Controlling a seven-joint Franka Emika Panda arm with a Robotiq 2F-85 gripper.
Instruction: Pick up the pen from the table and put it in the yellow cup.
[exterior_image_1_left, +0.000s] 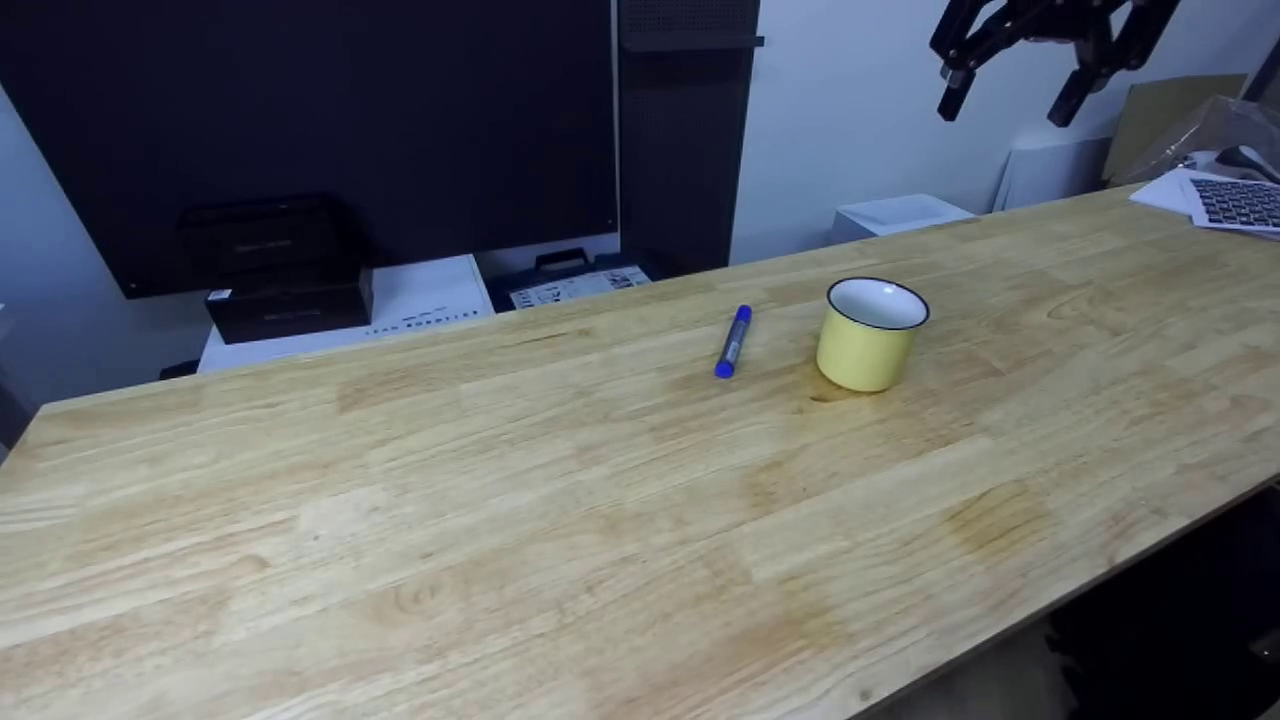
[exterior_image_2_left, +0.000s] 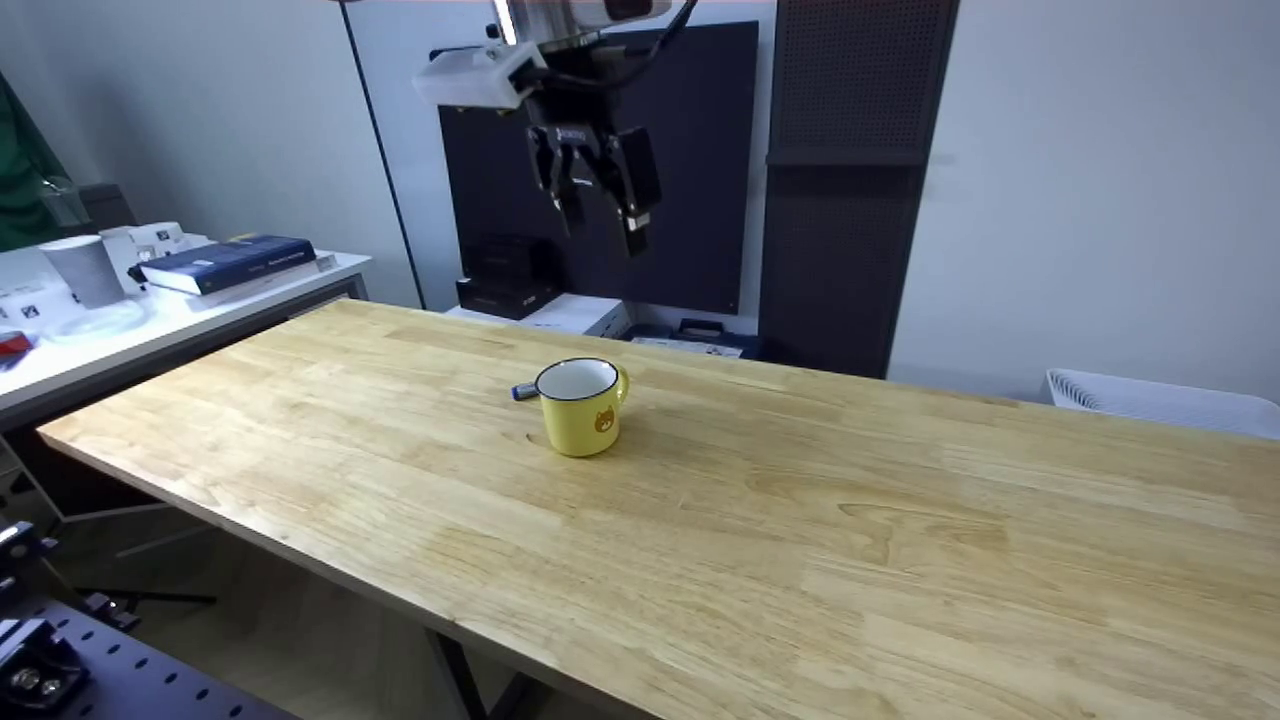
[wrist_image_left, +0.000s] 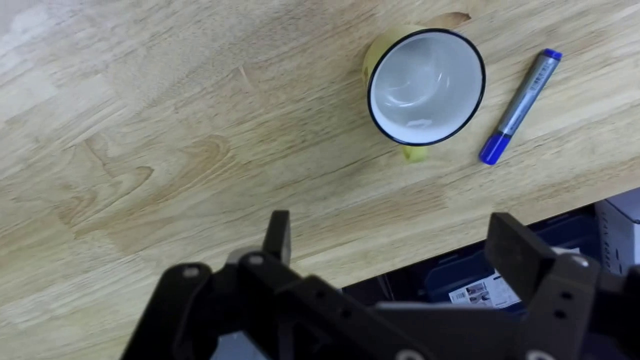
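In an exterior view, a black box (exterior_image_1_left: 290, 308) is seen at the left, rested on a white box (exterior_image_1_left: 430, 290) beyond the far edge of the tabletop (exterior_image_1_left: 400, 520). A little right of the middle, the blue pen (exterior_image_1_left: 733, 342) is laid on the tabletop; to its right, near but apart, the yellow cup (exterior_image_1_left: 863, 352) is stood upright. The jaws are held at the upper right of the frame, well above the tabletop and spread wide. At the right edge, a white sheet (exterior_image_1_left: 1165, 192) is placed on the tabletop.

In an exterior view, a blue book (exterior_image_2_left: 235, 262) is seen at the left on a white side table (exterior_image_2_left: 180, 320). Near the middle, 1 end of the blue pen (exterior_image_2_left: 525, 391) is shown past the left side of the yellow cup, the remainder being hidden behind it; a brown animal face (exterior_image_2_left: 605, 420) is printed on the yellow cup. The jaws are hung at the upper middle, with a gap between them.

In the wrist view, the jaws are set wide apart along the bottom, 1 at the lower middle and 1 at the lower right. The yellow cup is seen from above in the upper right, and the blue pen is laid diagonally to its right.
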